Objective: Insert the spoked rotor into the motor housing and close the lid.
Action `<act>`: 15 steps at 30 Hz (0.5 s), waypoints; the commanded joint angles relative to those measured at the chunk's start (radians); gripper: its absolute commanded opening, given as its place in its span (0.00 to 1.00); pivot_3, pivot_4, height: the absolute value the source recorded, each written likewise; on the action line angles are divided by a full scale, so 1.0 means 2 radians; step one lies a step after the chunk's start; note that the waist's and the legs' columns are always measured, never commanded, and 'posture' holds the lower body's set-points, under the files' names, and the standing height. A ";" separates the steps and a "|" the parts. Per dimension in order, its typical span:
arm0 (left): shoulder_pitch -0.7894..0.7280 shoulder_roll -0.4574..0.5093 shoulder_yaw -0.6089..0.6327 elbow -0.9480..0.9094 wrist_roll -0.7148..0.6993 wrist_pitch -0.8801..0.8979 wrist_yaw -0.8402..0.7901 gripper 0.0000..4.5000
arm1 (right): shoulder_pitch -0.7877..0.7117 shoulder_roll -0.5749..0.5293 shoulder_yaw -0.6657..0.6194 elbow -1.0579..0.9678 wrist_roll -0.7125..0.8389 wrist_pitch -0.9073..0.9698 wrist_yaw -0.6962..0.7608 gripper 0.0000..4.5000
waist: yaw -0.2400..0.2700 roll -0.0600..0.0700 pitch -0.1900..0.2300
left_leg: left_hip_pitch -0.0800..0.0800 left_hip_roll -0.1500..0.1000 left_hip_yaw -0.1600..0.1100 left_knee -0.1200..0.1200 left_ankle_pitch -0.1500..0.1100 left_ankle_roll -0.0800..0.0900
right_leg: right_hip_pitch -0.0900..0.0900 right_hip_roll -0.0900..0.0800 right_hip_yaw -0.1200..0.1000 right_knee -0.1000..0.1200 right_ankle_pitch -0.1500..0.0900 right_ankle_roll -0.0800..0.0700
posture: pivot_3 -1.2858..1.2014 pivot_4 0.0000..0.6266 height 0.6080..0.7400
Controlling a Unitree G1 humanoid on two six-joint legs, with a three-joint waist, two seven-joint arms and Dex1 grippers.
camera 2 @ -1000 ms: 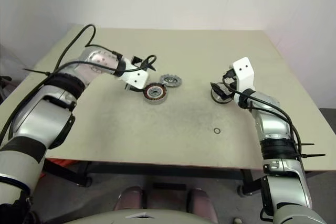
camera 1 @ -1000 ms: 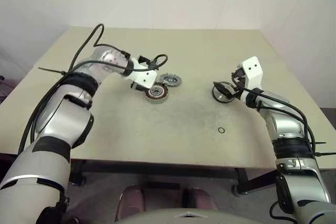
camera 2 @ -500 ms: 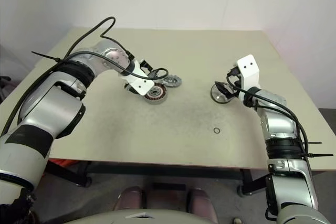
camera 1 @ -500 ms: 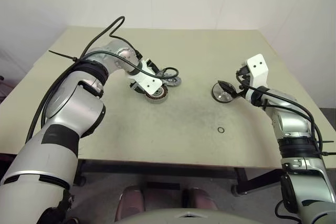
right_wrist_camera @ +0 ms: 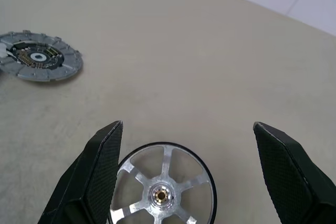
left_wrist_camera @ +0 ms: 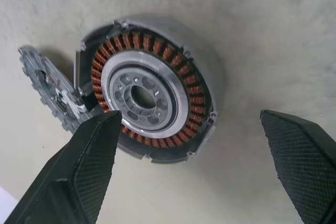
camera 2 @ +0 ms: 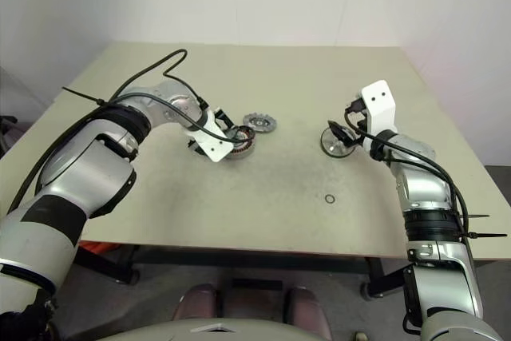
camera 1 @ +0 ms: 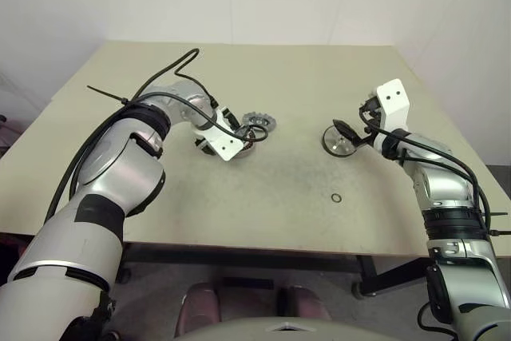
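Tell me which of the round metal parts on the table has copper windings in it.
The motor housing, between the left end effector's open fingers. The toothed disc beside it carries a circuit board, and the spoked rotor has bare silver spokes.

Beige worktop carries motor housing, toothed disc at its 1 o'clock, spoked rotor, small ring.

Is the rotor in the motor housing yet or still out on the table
Out. The spoked rotor lies flat on the table by the right gripper, apart from the housing, whose centre is empty.
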 commanded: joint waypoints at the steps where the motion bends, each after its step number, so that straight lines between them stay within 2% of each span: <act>1: -0.003 -0.002 -0.003 0.002 0.009 0.010 0.017 0.99 | -0.010 -0.001 -0.013 -0.024 0.008 0.001 -0.003 1.00 | 0.000 0.000 0.000 | 0.000 0.000 0.000 0.000 0.000 0.000 | 0.000 0.000 0.000 0.000 0.000 0.000 | 0.52 0.00 1.00; 15: 0.011 -0.030 -0.021 0.015 0.032 0.039 0.028 0.99 | -0.012 0.006 -0.024 -0.029 0.008 0.006 -0.022 1.00 | 0.000 0.000 0.000 | 0.001 0.000 0.000 0.000 0.000 0.000 | 0.002 -0.001 0.000 0.000 0.000 0.000 | 0.52 0.00 1.00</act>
